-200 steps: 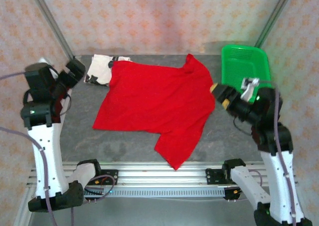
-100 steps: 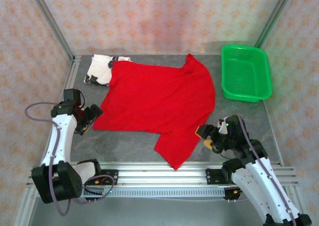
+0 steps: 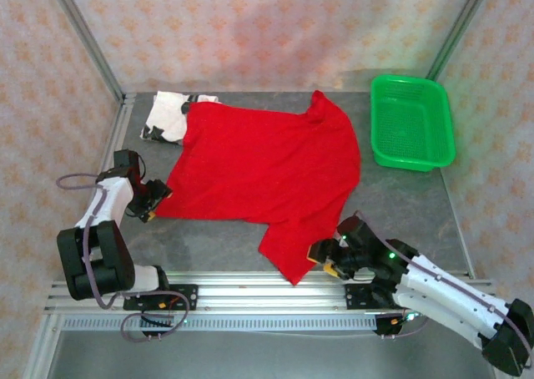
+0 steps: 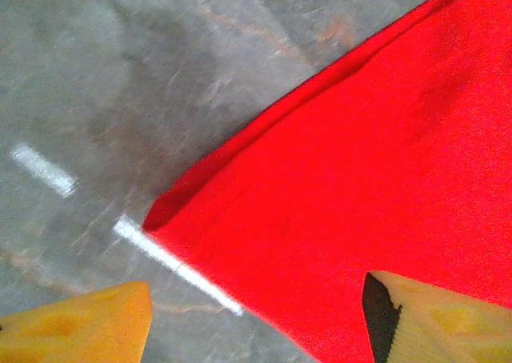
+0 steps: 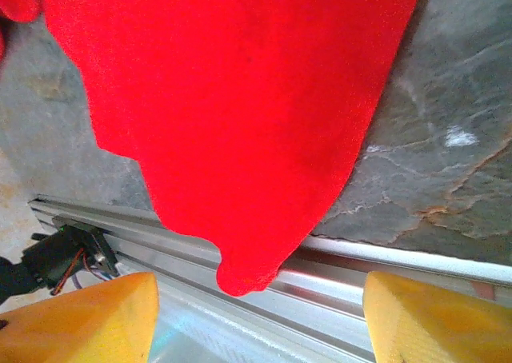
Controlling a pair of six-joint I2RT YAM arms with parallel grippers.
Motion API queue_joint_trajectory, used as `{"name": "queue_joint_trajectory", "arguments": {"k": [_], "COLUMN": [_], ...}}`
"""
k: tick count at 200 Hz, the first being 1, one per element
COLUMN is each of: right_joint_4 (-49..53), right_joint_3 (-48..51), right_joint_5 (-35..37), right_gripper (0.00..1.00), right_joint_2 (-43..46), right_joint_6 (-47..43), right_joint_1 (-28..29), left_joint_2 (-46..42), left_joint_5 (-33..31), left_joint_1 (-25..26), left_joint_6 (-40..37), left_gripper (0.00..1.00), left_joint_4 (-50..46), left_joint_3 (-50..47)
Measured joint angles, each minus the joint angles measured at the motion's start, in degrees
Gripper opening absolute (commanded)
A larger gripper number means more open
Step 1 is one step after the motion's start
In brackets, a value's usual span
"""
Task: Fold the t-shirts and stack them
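While the bright red cloth t-shirt (image 3: pixel 267 170) lies spread unfolded on the grey table (image 3: pixel 400 204), overlapping the seemingly folded white black-marked shirt (image 3: pixel 167 116) at the far left, nothing is stacked. The left gripper (image 3: pixel 150 199) and right gripper (image 3: pixel 324 258), jaws spread, straddle its near-left corner and sleeve tip.

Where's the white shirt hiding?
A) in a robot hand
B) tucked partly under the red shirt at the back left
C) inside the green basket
B: the white shirt pokes out from under the red shirt at the far left, away from the green basket.
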State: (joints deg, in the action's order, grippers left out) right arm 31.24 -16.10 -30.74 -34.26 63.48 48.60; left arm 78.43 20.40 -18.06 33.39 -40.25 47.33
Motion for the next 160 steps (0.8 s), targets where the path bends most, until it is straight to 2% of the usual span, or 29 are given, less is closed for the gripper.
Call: {"name": "queue_joint_trajectory", "arguments": {"k": [41,82,97,110,125,143,160], "right_joint_4": [-10.03,-17.22,-17.33,-17.31,-16.74,-15.56,-14.75], "right_joint_3": [1.40,-0.04,-0.26,-0.28,-0.33,-1.03,-2.67], "right_joint_5": [4.31,6.54,6.99,7.10,5.97,2.93,2.01], "right_gripper": [0.63,0.52,0.42,0.25,0.13,0.00,0.00], "right_joint_2": [-9.44,-20.52,-21.62,-22.23,-23.10,-23.12,-22.99], "right_joint_6": [6.80,9.62,10.36,10.88,11.23,10.12,7.93], "right_joint_1": [8.70,13.42,13.70,13.68,12.74,9.73,3.67], "left_joint_2": [4.44,6.93,8.07,9.42,10.34,11.39,13.55], "left_joint_5": [2.64,4.55,5.01,5.38,6.08,6.78,8.07], "left_joint_1": [-0.37,-0.37,-0.37,-0.37,-0.39,-0.44,-0.55], "left_joint_6": [0.74,1.11,1.20,1.33,1.29,1.33,1.73], "left_gripper": [0.63,0.54,0.50,0.45,0.41,0.28,0.09], "left_joint_4": [6.69,10.88,12.44,13.68,14.80,16.26,17.68], "left_joint_3": [-1.36,-2.47,-2.45,-2.47,-2.47,-2.34,-1.36]}}
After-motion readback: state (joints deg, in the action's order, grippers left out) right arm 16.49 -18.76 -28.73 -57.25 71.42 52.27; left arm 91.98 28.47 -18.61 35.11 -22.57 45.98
